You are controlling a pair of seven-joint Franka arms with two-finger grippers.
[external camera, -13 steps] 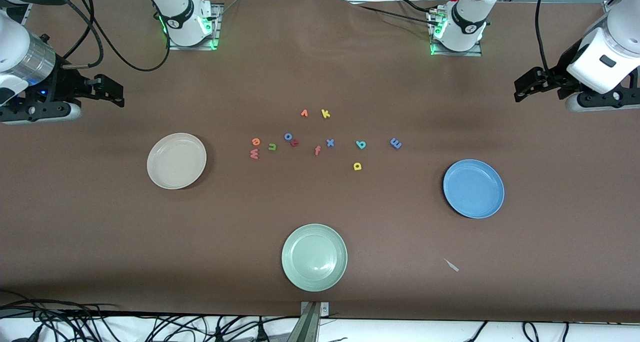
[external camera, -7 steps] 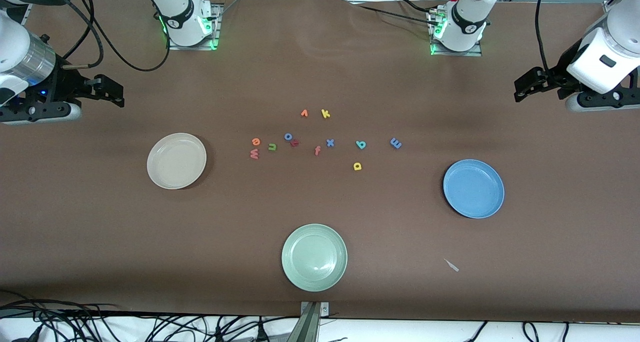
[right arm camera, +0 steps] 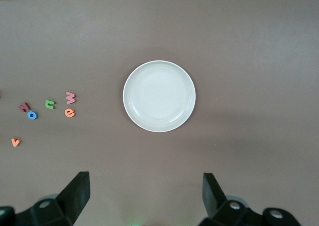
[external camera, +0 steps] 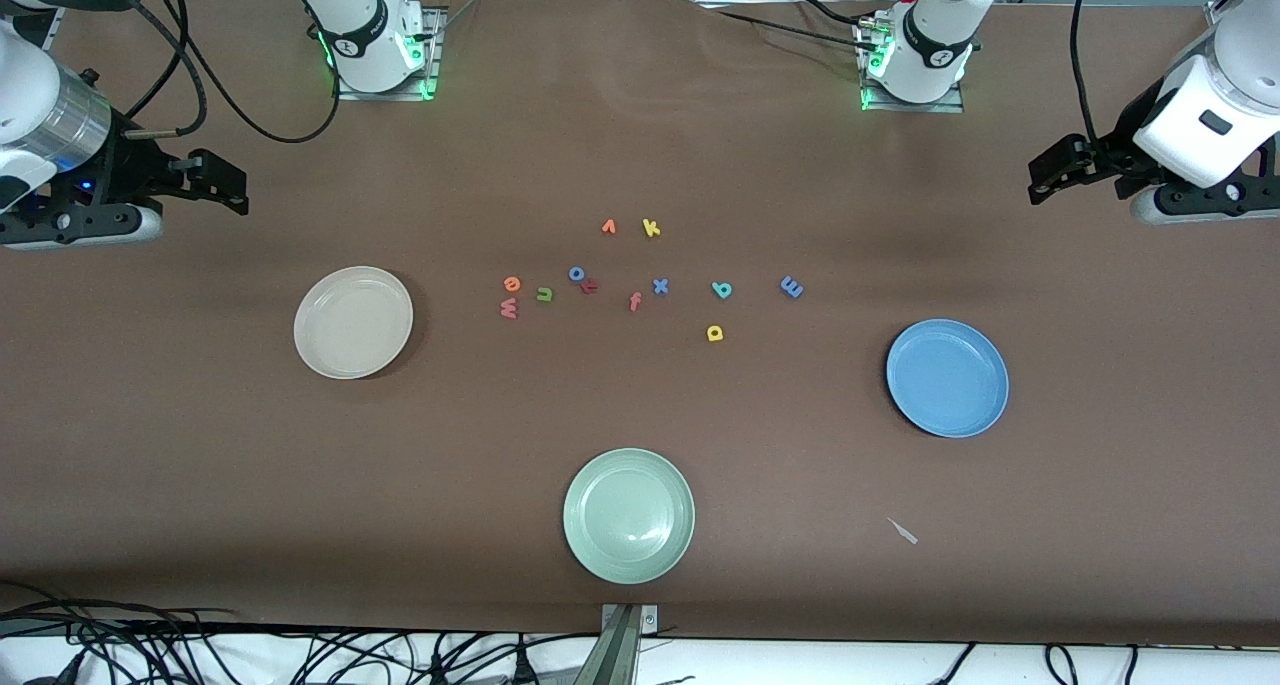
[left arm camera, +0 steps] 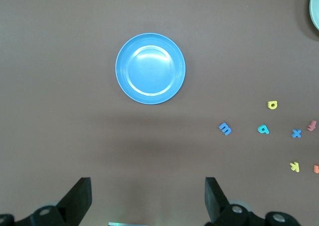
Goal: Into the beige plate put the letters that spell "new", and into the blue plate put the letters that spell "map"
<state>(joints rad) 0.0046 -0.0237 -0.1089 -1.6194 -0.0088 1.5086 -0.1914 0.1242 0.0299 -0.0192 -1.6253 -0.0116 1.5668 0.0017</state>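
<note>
The green "n" [external camera: 544, 294], orange "e" [external camera: 512, 284] and salmon "w" [external camera: 509, 309] lie together on the table, beside the empty beige plate [external camera: 353, 322]. Toward the left arm's end lie the blue "m" [external camera: 791, 286], teal "p" [external camera: 722, 289] and yellow "a" [external camera: 715, 333], short of the empty blue plate [external camera: 947, 377]. My left gripper [external camera: 1045, 170] hangs open over bare table at its own end; its wrist view shows the blue plate [left arm camera: 150, 68]. My right gripper [external camera: 225, 180] hangs open at the other end, with the beige plate [right arm camera: 159, 96] in its wrist view.
A pale green plate [external camera: 628, 515] sits nearest the front camera. Other letters lie among the task's: orange "v" [external camera: 608, 227], yellow "k" [external camera: 651, 228], blue "o" [external camera: 577, 273], a dark red letter [external camera: 590, 286], pinkish-red "f" [external camera: 634, 302], blue "x" [external camera: 660, 286]. A small white scrap [external camera: 903, 531] lies near the front edge.
</note>
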